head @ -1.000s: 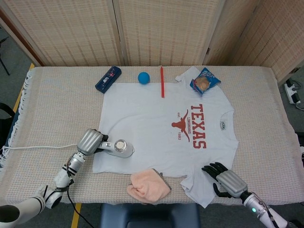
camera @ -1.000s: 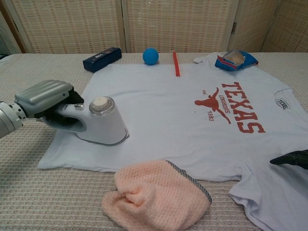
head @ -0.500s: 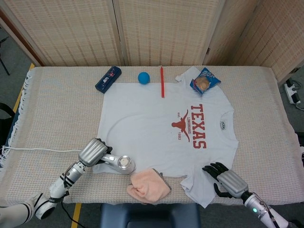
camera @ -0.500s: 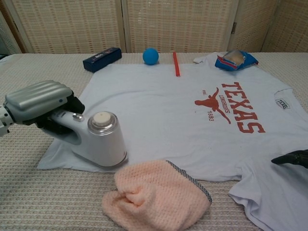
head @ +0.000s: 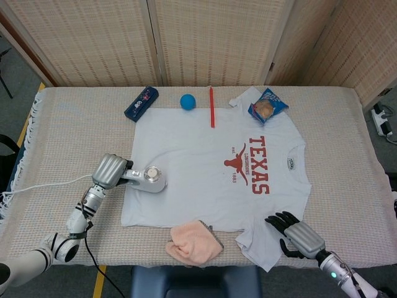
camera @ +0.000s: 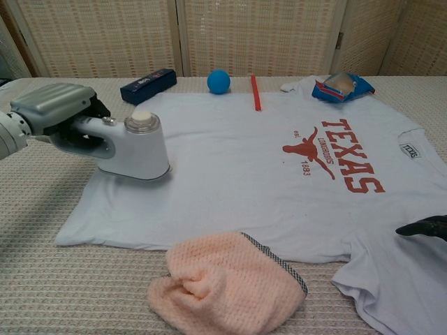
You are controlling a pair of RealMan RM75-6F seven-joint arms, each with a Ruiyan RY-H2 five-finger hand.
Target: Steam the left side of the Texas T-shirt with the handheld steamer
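Observation:
A white T-shirt with a red TEXAS longhorn print lies flat on the table. My left hand grips the handle of the white handheld steamer, whose head hovers just above the shirt's left side near its left edge. A white cord trails from the steamer off the table's left edge. My right hand lies on the shirt's near right sleeve, fingers apart, holding nothing.
A peach towel sits at the shirt's near hem. Along the far side lie a dark blue box, a blue ball, a red stick and a blue snack bag. A woven screen stands behind the table.
My left hand drew the steamer toward the near hem, then pushed it back away along the shirt's left edge. The right hand stayed put.

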